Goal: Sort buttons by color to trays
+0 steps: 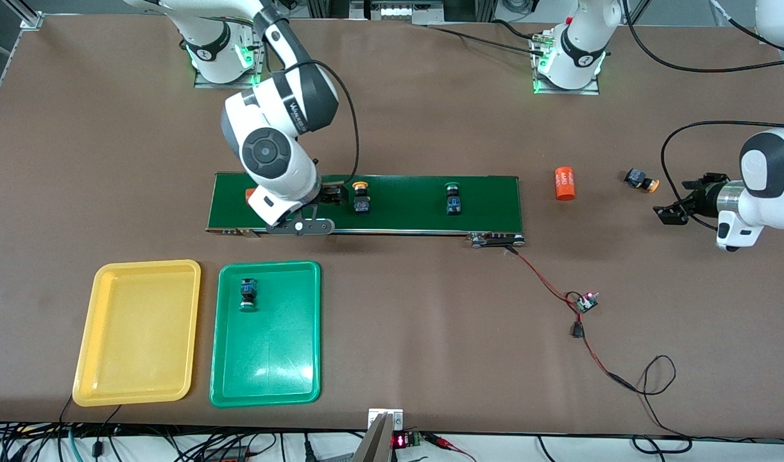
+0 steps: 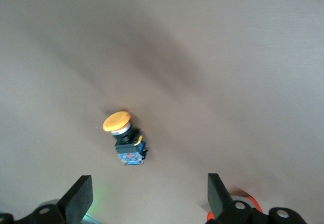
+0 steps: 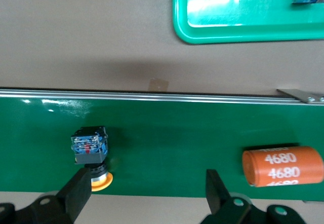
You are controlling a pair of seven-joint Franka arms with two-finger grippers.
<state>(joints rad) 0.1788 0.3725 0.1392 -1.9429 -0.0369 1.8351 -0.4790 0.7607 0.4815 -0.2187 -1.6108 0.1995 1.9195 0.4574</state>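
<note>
— Where are the buttons?

— Four in all. One green button [image 1: 247, 294] lies in the green tray [image 1: 270, 359], low in the frame, in the part of the tray nearest the belt [image 1: 405, 215]. The yellow tray [image 1: 138, 333] sits just beside it, closer to the right arm's end of the desk [image 1: 430, 128], with nothing in it.

— And on the belt?

— Mid-frame, a yellow button [image 1: 361, 196] and a second green button [image 1: 454, 199] stand well apart on it. An orange cylinder [image 3: 282, 167] printed "4680" also lies on the belt, partly hidden under the right arm in the front view.

— The right tool?

— The right tool [image 3: 147, 191] hangs over the belt with its jaws spread wide and nothing between them. The yellow button is just beside one finger [image 3: 78, 193].

— The fourth button?

— The other yellow button [image 1: 641, 179] lies on its side on the bare desk at the left arm's end, near another orange cylinder [image 1: 565, 183].

— And the left tool?

— The left tool [image 2: 147, 193] is over the desk near that button, jaws wide apart, holding nothing.
</note>
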